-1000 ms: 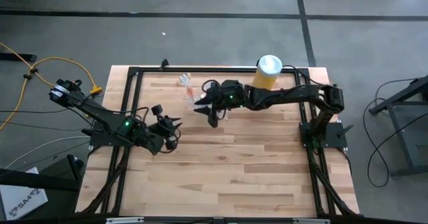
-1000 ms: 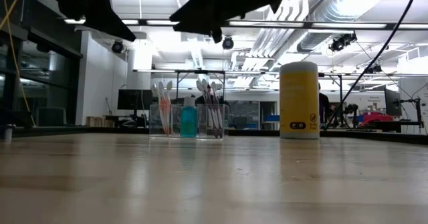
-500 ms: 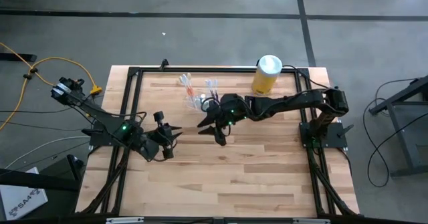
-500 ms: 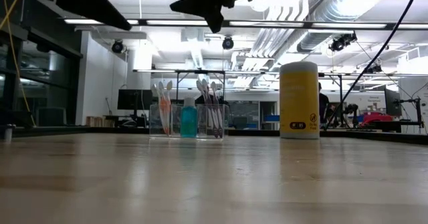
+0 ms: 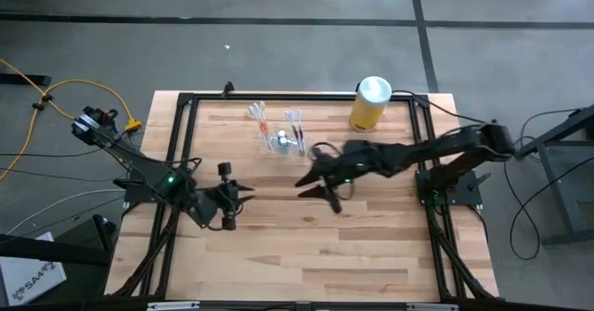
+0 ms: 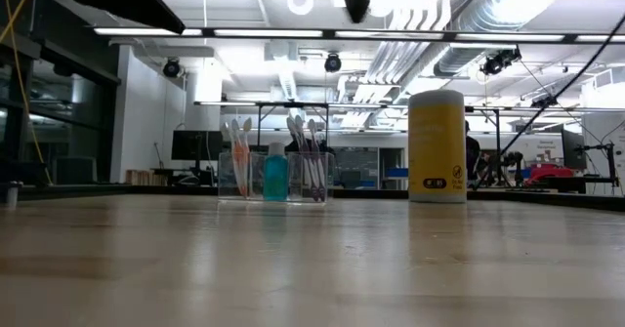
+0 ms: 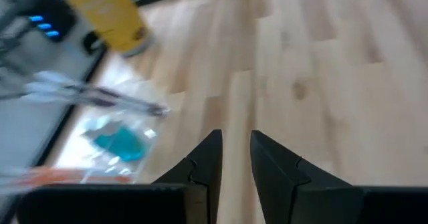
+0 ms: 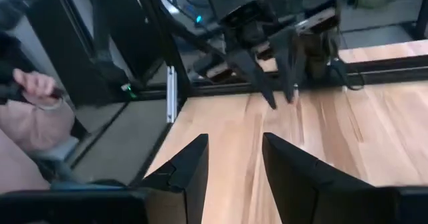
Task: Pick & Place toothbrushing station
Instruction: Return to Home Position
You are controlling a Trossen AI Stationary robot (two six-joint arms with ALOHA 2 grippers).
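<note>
The toothbrushing station point(image 5: 278, 136) is a small clear holder with several toothbrushes and a blue bottle. It stands upright on its base at the table's far middle and also shows in the low view point(image 6: 275, 176) and the left wrist view point(image 7: 117, 137). My right gripper point(image 5: 313, 190) is open and empty, raised over the table's middle, to the near right of the station. My left gripper point(image 5: 247, 194) is open and empty at the left, to the near left of the station. Its fingers point(image 7: 235, 140) point right across the table.
A yellow canister with a white lid point(image 5: 371, 102) stands at the far right and also shows in the low view point(image 6: 437, 146). Black frame rails point(image 5: 186, 125) run along the table's edges. A person's hand and pink sleeve point(image 8: 33, 107) show beyond the table's near edge.
My right gripper has drawn away from the station, going up and toward the table's right and near edges, empty. The station has stayed where it was. My left gripper has shifted a little toward the near edge.
</note>
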